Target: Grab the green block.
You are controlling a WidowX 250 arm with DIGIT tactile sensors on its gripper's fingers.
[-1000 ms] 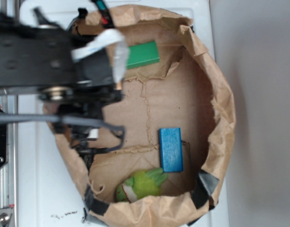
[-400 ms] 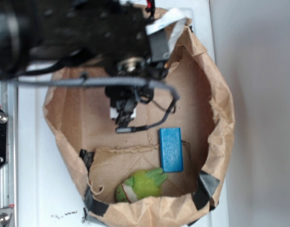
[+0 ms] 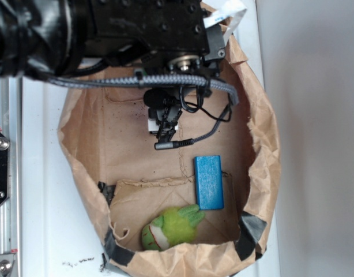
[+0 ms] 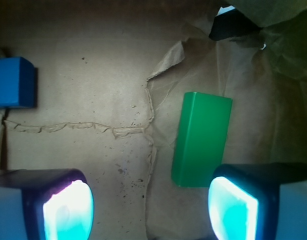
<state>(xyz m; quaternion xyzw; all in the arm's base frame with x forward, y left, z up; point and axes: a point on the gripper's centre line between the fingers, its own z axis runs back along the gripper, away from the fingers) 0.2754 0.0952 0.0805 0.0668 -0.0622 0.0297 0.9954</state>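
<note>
Both end effector (image 4: 151, 210) fingers wide apart, empty, green block (image 4: 201, 137) near

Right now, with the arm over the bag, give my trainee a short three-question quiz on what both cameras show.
1. True or false: the end effector is shut on the green block.
2. In the wrist view, which fingertip is the green block nearer: A) the one at the left edge of the picture, B) the one at the right?
3. Fill in: in the exterior view, the plush toy lies in the paper bag next to the ____ block.

Key
1. False. The end effector is open and the block lies flat on the bag floor, ungripped.
2. B.
3. Blue: the blue block.
</note>
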